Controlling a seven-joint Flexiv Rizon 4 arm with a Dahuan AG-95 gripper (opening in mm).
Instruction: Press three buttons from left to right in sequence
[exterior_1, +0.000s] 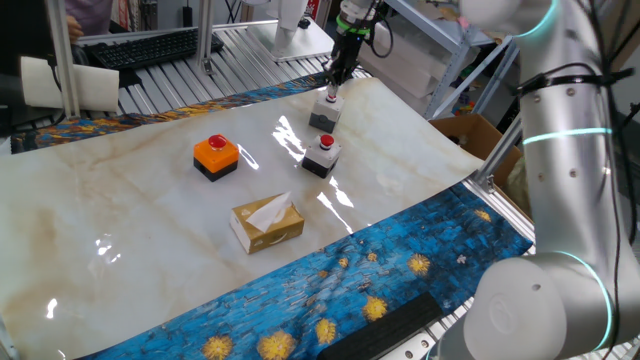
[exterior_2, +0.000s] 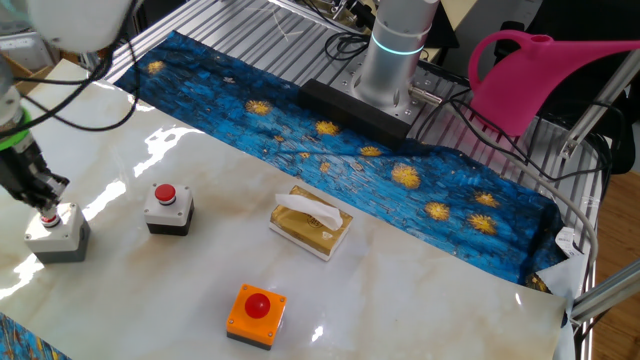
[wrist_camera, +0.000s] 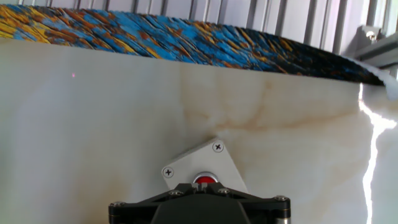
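Three buttons stand on the marble-pattern table top. The orange-topped button (exterior_1: 216, 155) is at the left, and it shows in the other fixed view (exterior_2: 256, 313) too. A grey-white button (exterior_1: 322, 155) (exterior_2: 168, 208) stands in the middle. A second grey-white button (exterior_1: 326, 112) (exterior_2: 57, 231) (wrist_camera: 202, 163) stands farthest. My gripper (exterior_1: 333, 88) (exterior_2: 47, 208) (wrist_camera: 200, 185) is right over this far button. Its fingertips are together and rest on the red cap (wrist_camera: 204, 180), which is mostly hidden by them.
A tan tissue box (exterior_1: 267, 222) (exterior_2: 312, 222) lies near the front of the marble sheet. A blue starry cloth (exterior_1: 380, 270) lies along the front edge. A pink watering can (exterior_2: 540, 70) and my arm's base (exterior_2: 395, 60) stand beyond the cloth. A cardboard box (exterior_1: 470, 135) sits off the table's right side.
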